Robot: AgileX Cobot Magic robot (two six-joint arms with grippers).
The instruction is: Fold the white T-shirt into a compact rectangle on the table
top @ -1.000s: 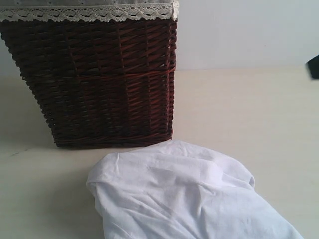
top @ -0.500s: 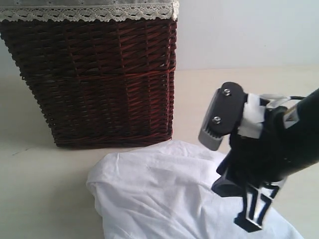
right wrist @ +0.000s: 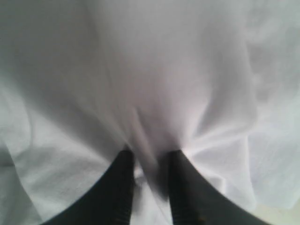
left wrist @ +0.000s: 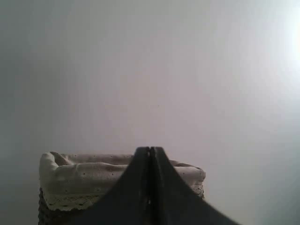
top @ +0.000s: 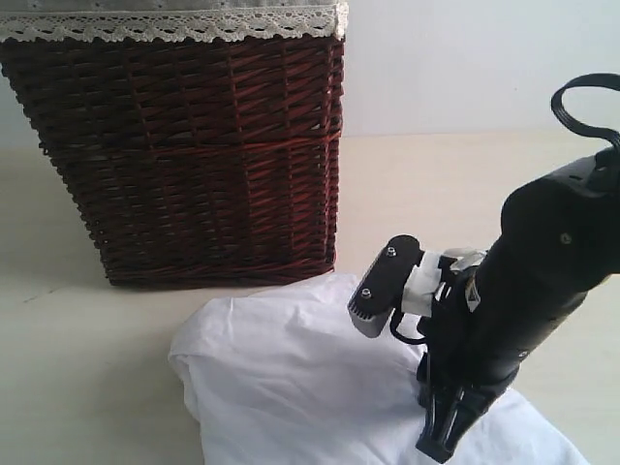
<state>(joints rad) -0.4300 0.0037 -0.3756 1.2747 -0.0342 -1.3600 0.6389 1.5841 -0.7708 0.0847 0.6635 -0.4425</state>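
White cotton, the T-shirt (top: 291, 378) lay crumpled on the table (top: 87, 387), its far edge just in front of the wicker basket (top: 194, 155) (lace-trimmed at the rim). The right gripper (top: 441, 438) pointed down onto the right part of the T-shirt. In the wrist view its jaws stood narrow, a fold of cloth pinched between them, creases fanning out from the pinch. The left gripper (left wrist: 150, 157), outside the exterior view, had its jaws pressed together and empty, aimed toward the basket's lined top.
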